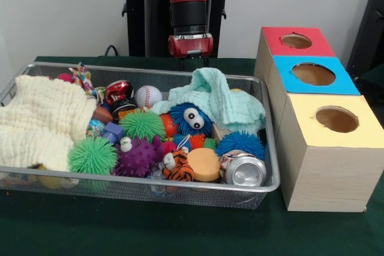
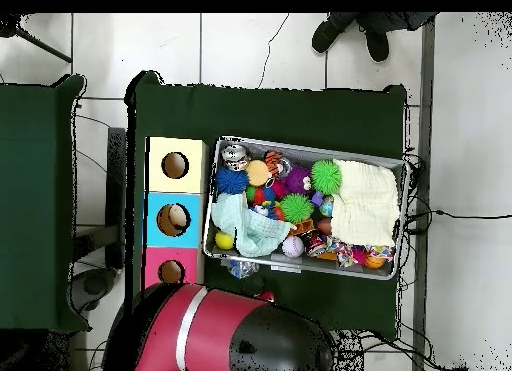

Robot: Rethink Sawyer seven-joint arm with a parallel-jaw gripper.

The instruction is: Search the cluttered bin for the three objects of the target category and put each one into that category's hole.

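A wire mesh bin (image 1: 271,148) (image 2: 214,202) is packed with toys. Inside it lie green spiky balls (image 1: 92,156) (image 1: 142,125), a purple spiky ball (image 1: 137,159), a blue spiky ball (image 1: 240,143), a blue googly-eyed fuzzy toy (image 1: 188,119), a baseball (image 1: 148,96), a tiger toy (image 1: 177,166), an orange disc (image 1: 204,164) and a crushed can (image 1: 243,170). To the right stand three boxes with round holes: red (image 1: 296,41), blue (image 1: 313,74) and yellow (image 1: 336,119). My gripper (image 1: 191,58) (image 2: 240,268) hangs behind the bin's far rim, holding nothing that I can see.
A cream cloth (image 1: 42,121) covers the bin's left end and a mint cloth (image 1: 219,99) lies at the back right. Something tan shows inside the blue box's hole (image 2: 178,219). A person's shoes (image 2: 350,32) stand beyond the table in the overhead view.
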